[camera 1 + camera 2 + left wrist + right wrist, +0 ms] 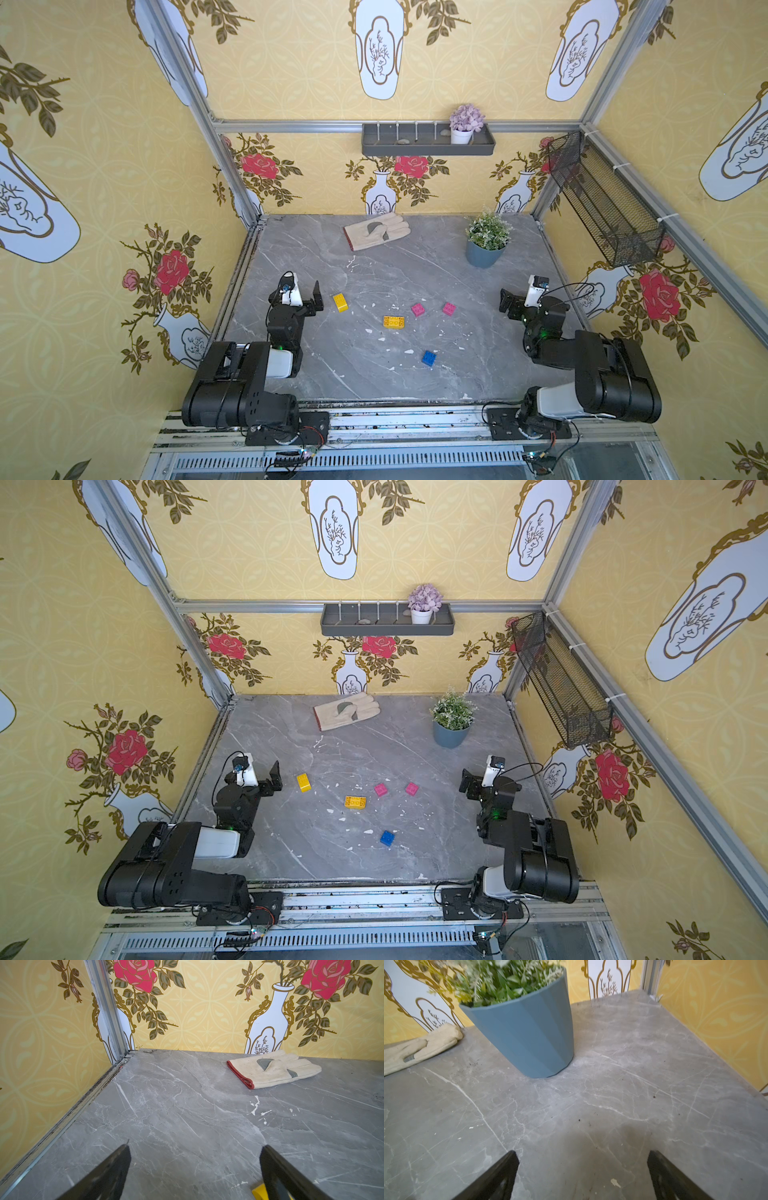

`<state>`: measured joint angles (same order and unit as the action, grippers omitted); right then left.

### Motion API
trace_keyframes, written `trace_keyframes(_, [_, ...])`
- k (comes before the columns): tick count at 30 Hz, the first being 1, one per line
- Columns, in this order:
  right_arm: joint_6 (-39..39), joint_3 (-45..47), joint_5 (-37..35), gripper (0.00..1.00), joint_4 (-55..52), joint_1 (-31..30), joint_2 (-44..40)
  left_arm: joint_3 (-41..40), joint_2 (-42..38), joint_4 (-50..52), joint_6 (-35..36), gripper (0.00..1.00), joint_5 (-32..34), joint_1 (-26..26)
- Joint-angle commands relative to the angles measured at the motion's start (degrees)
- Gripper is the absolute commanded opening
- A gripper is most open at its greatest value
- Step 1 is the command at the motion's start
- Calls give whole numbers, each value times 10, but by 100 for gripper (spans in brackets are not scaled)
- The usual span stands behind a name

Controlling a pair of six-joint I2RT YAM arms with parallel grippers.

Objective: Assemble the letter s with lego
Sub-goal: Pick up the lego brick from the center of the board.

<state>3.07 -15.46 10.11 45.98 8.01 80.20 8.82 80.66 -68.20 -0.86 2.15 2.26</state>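
Only from above can I see all five studded plastic lego bricks. In both top views they lie loose on the grey marble-patterned tabletop [353, 374], each apart from the others and none joined. A yellow oblong brick [340, 302] sits just beside my left gripper [195, 1148]. A second yellow oblong brick [393, 322] lies mid-table. Just beyond it are a pink square brick [417, 308] and another pink square brick [449, 308], while a blue square brick [429, 358] lies nearest my bases.

My left wrist view catches only a yellow corner of the first brick beside one finger, plus a cream leather work glove with a red cuff [270, 1070] by the back wall. My right wrist view shows a blue faceted pot holding a green plant [525, 1036] and the glove's fingertips.

My left jaws are spread wide with nothing between them, and my right gripper [582, 1152] is spread the same, holding nothing.
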Motion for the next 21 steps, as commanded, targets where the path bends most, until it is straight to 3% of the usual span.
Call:
trace_keyframes(1, [58,-144,-61,98,-242,11,5,52,-30,109,-3,99,19,-1])
trace_keyframes(4, [109,-294,-39,98,-447,26,66,97,-62,200,0,99,4,0])
trace_keyframes(10, [161,-366,48,98,-560,3,23,165,-141,405,-139,99,64,0])
trace_keyframes(16, [147,-445,80,98,-687,-95,-30,223,-175,583,-230,99,33,21])
trace_keyframes(21, [150,-502,77,98,-789,-216,-11,250,-169,656,-250,99,-51,73])
